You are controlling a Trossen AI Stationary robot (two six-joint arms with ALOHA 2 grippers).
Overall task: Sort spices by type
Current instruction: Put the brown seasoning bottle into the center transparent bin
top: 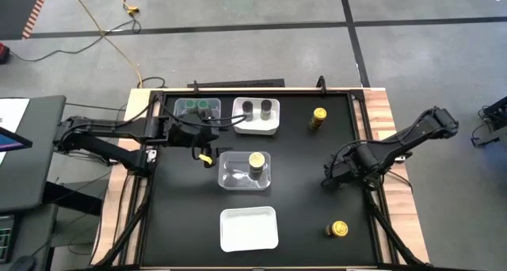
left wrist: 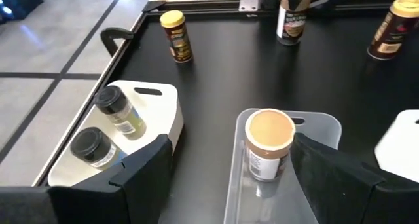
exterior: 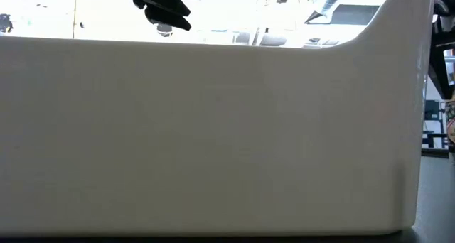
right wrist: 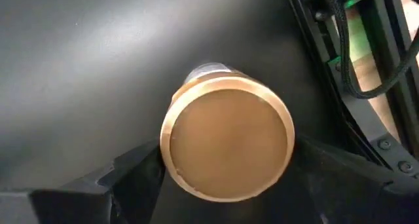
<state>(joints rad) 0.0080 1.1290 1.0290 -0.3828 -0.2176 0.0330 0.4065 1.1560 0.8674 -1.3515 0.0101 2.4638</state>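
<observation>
Two green-lidded spice jars [top: 197, 107] stand in a clear tray at the far left. Two dark-grey-lidded jars [left wrist: 105, 122] stand in a white tray [top: 256, 127]. One tan-lidded jar [left wrist: 268, 133] stands in the middle clear tray [top: 231, 176]. My left gripper [top: 207, 154] hovers open just left of that tray, touching nothing. My right gripper [top: 331, 176] points down over another tan-lidded jar [right wrist: 226, 139] standing on the black table. Its open fingers [right wrist: 134, 178] stand on either side of the lid, and no touch shows. Yellow-lidded jars stand far right [top: 318, 117] and near right [top: 338, 229].
A white tray [top: 248, 228] lies near the table's front edge; its wall [exterior: 213, 129] fills the low view. Wooden side rails and cables [right wrist: 353, 60] run along the table's right edge, close to the right gripper. Bare black table lies between the trays and the right arm.
</observation>
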